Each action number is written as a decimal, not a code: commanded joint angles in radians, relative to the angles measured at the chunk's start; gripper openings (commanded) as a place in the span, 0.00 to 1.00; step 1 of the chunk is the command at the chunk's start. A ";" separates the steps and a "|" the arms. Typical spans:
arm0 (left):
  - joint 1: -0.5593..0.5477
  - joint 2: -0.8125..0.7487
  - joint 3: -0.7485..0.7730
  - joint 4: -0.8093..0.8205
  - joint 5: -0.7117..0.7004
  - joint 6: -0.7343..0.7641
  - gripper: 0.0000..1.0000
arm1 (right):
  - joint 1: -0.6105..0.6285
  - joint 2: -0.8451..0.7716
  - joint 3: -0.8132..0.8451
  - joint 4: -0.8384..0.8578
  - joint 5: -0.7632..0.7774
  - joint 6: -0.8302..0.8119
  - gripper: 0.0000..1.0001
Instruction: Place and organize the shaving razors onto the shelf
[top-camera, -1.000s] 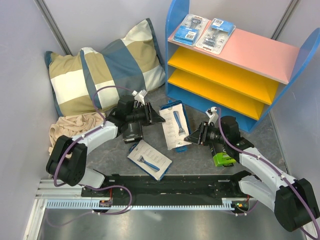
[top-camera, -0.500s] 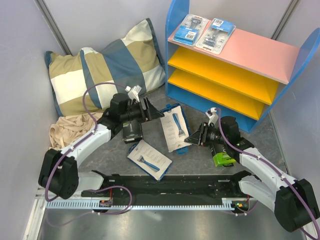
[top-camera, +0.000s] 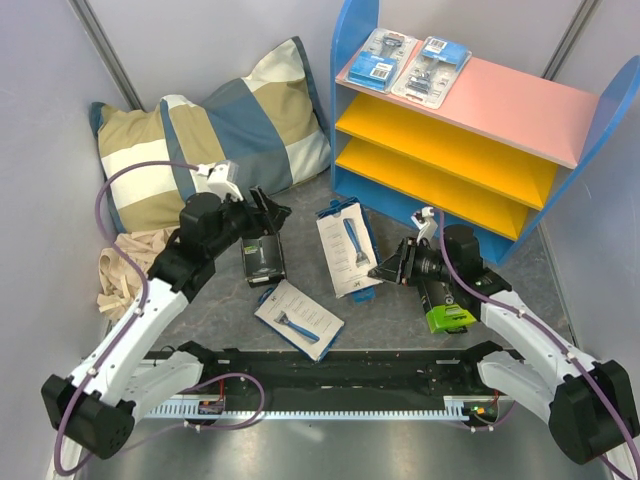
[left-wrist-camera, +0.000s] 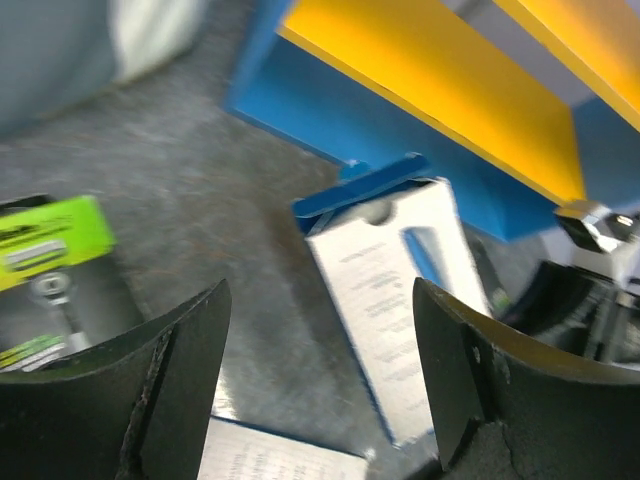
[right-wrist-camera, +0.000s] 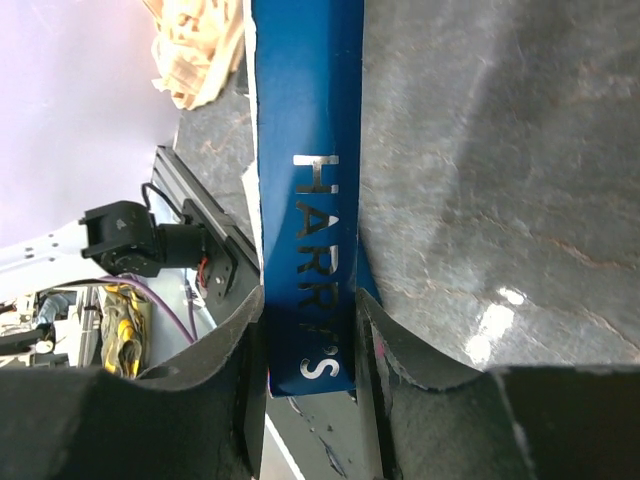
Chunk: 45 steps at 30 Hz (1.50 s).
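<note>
- Step in hand, we judged: getting one white box (top-camera: 345, 250) from the middle of the frame onto the shelf (top-camera: 352, 40) at upper right.
- Our right gripper (top-camera: 390, 268) was squeezed on that box's blue edge.
- Our left gripper (top-camera: 266, 212), at middle left, was wide open and held nothing.
- Next, we thought, the box needed a lift and a flat slide onto a yellow board (top-camera: 450, 140).
- We counted two blister packs (top-camera: 380, 55) on the pink top (top-camera: 520, 105), and two white boxes and two black-and-green boxes (top-camera: 263, 258) down on the table (top-camera: 392, 312).
</note>
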 joint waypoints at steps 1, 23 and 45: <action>0.005 -0.048 0.028 -0.117 -0.239 0.084 0.80 | 0.003 -0.004 0.102 0.043 -0.035 -0.015 0.27; 0.005 0.057 0.023 -0.100 -0.171 0.068 0.80 | 0.004 0.075 0.652 0.036 0.009 0.014 0.27; 0.005 0.074 0.024 -0.100 -0.093 0.074 0.79 | -0.157 0.332 1.268 -0.197 0.285 -0.043 0.30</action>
